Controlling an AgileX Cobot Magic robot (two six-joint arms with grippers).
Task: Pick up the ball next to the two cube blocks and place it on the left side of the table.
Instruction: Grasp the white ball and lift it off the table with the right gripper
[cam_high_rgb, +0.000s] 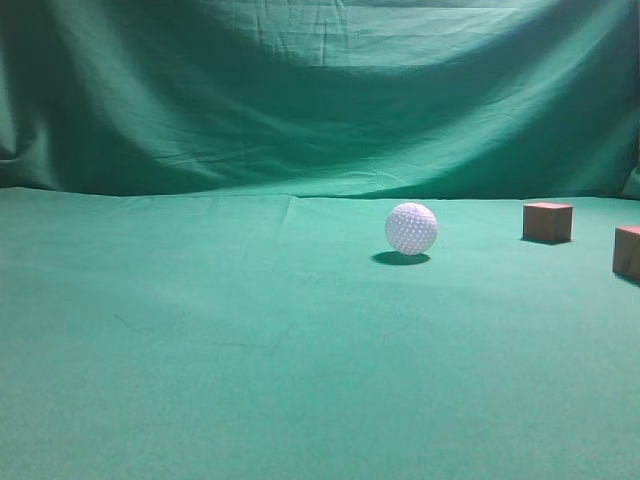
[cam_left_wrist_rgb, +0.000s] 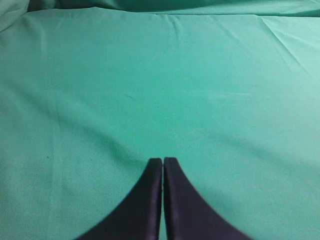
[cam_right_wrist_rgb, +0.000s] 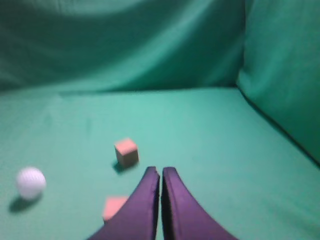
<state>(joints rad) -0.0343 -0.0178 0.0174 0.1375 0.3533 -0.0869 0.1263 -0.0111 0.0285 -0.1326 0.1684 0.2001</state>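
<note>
In the left wrist view, the left pincer (cam_left_wrist_rgb: 163, 162) has its two dark fingers pressed together, holding nothing, above a bare stretch of the green cloth-covered tabletop (cam_left_wrist_rgb: 160, 90). In the right wrist view, the right pincer (cam_right_wrist_rgb: 161, 172) is likewise closed on nothing, fingers together.

Nearest the right pincer, the first small brownish-tan wooden cube block (cam_right_wrist_rgb: 115, 207) lies just beside the left finger, toward the tabletop's right edge. The small white dimpled ball (cam_right_wrist_rgb: 30, 183) rests on the cloth, apart from this block, toward the tabletop's middle. The second brownish-tan cube block (cam_right_wrist_rgb: 126, 151) sits farther back, clear of the first.

In the exterior view, the ball (cam_high_rgb: 411, 228) stands untouched on the tabletop, right of centre, with both blocks nearer the right edge. The draped green cloth backdrop (cam_high_rgb: 320, 90) rises behind the rear edge.
</note>
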